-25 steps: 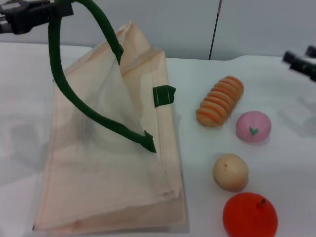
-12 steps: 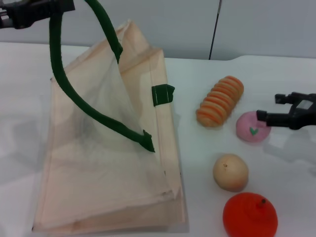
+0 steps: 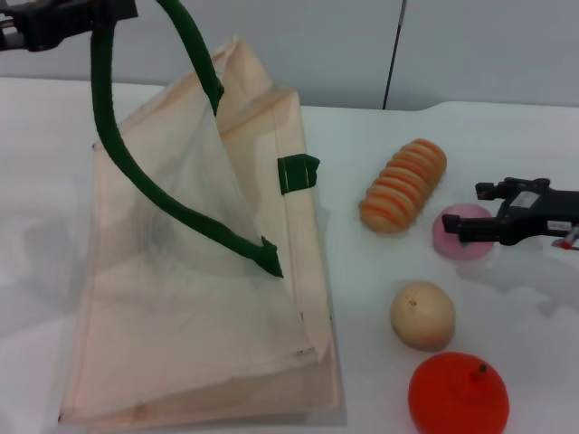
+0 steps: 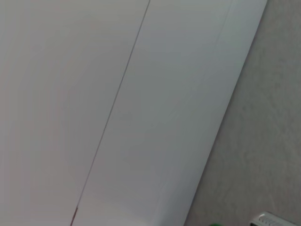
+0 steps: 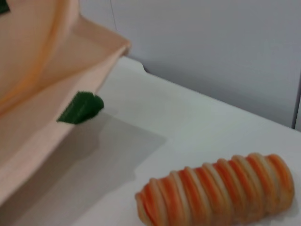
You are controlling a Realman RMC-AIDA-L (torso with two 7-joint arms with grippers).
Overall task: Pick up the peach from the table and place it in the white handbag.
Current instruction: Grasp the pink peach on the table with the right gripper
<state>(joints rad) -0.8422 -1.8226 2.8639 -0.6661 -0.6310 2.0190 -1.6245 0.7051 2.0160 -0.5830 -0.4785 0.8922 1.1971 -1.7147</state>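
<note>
The white handbag (image 3: 199, 298) lies on the table at the left, its mouth held open. My left gripper (image 3: 95, 14) is at the top left and holds one dark green loop handle (image 3: 118, 154) up. The pale-pink peach (image 3: 450, 240) sits on the table at the right, partly hidden by my right gripper (image 3: 472, 211). That gripper is open, just above the peach, with one finger over it and the other beyond its back edge. The right wrist view shows the bag's edge (image 5: 33, 94) with a green tab (image 5: 82, 107), but not the peach.
A striped orange roll (image 3: 404, 184) lies just left of the peach and also shows in the right wrist view (image 5: 221, 193). A tan round fruit (image 3: 422, 315) and a red-orange fruit (image 3: 458, 394) sit nearer the front. The left wrist view shows mostly wall.
My right gripper has come in from the far right and moved left and down over the peach, now covering part of it. The left gripper and bag have hardly moved.
</note>
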